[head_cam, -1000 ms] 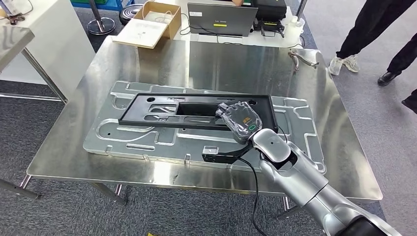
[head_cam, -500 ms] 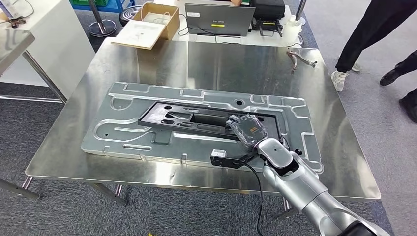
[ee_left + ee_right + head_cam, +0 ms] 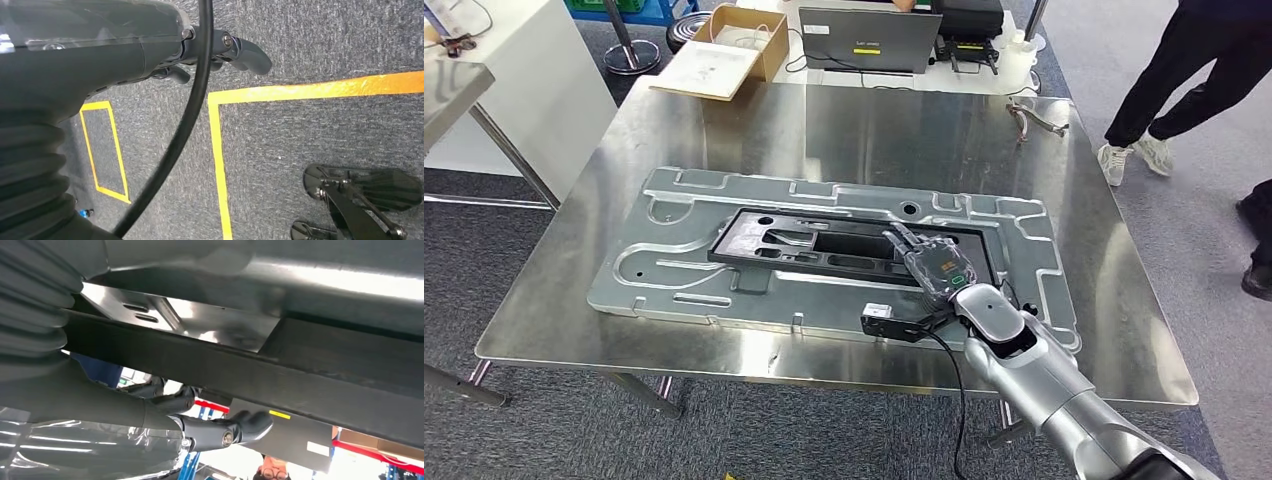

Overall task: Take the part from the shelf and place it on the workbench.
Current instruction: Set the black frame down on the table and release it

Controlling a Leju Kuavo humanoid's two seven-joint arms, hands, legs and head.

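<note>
Head view: the black frame (image 3: 844, 250), a flat matte plastic part with cut-outs, lies on the stamped grey metal panel (image 3: 664, 262) on the brushed steel tabletop (image 3: 874, 130); placement looks nearly done. The right hand (image 3: 934, 268) rests on its near right edge, release under way; its grasp cannot be told.

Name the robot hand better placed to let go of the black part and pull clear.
Right. The right robot hand sits at the black part on the grey panel; the left robot hand hangs over carpet.
</note>
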